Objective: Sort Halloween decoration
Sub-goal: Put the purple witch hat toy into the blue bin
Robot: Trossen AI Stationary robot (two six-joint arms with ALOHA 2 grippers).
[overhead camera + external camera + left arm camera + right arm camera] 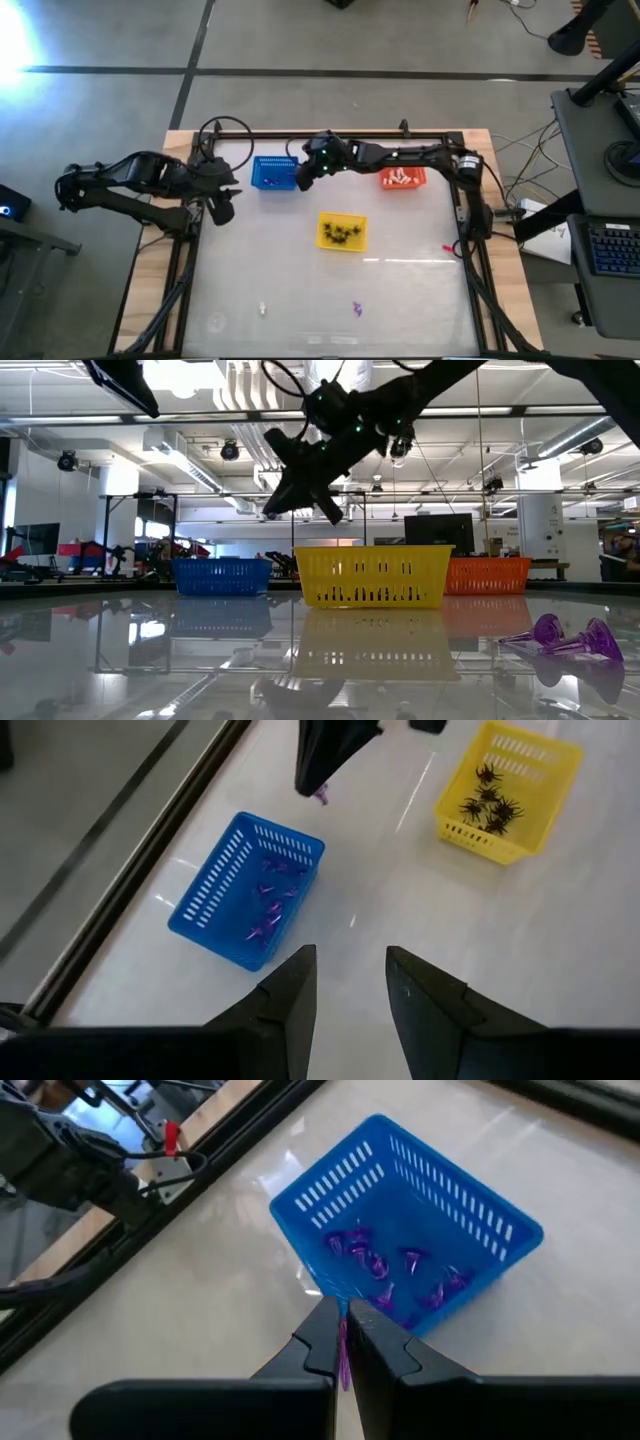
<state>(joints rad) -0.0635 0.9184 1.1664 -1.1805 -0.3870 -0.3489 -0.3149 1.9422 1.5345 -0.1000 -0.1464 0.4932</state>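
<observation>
My right jaws were clamped on a thin purple trinket, high above the counter and just beside the near corner of the blue basket. I judged this piece was on its way in, but not yet dropped. My left jaws stood apart and empty, waiting near the left edge of the counter.

The blue basket already held several purple pieces, the yellow basket had black spiders, and the orange basket had white pieces. On the counter I saw a loose purple piece and a small white one, well apart. So most was sorted, and only a few remained.
</observation>
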